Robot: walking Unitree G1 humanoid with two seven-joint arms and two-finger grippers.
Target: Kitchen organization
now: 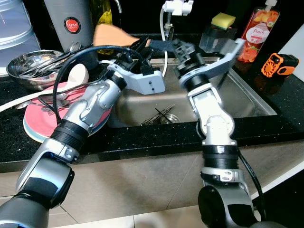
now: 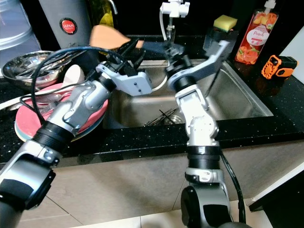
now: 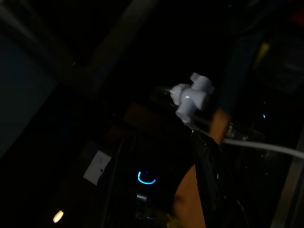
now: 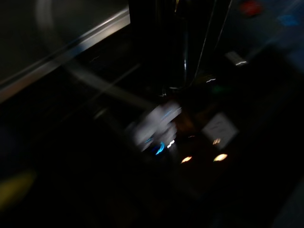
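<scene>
Sink (image 1: 247, 102) steel, set in black speckled counter (image 1: 289, 102) w/ pink plate (image 1: 38, 116) left; pincer states: can't tell.

Utensils in sink (image 1: 159, 115): partly hidden behind counter edge, kind indeterminable; steel bowl (image 1: 33, 69) contents indistinct; right wrist view blurred and dark, objects unidentifiable.

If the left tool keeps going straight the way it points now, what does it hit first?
Most likely the white faucet fitting above the back of the sink: the left tool points that way, with it nearly centred in its wrist view. Depth is unclear in the dark.
</scene>
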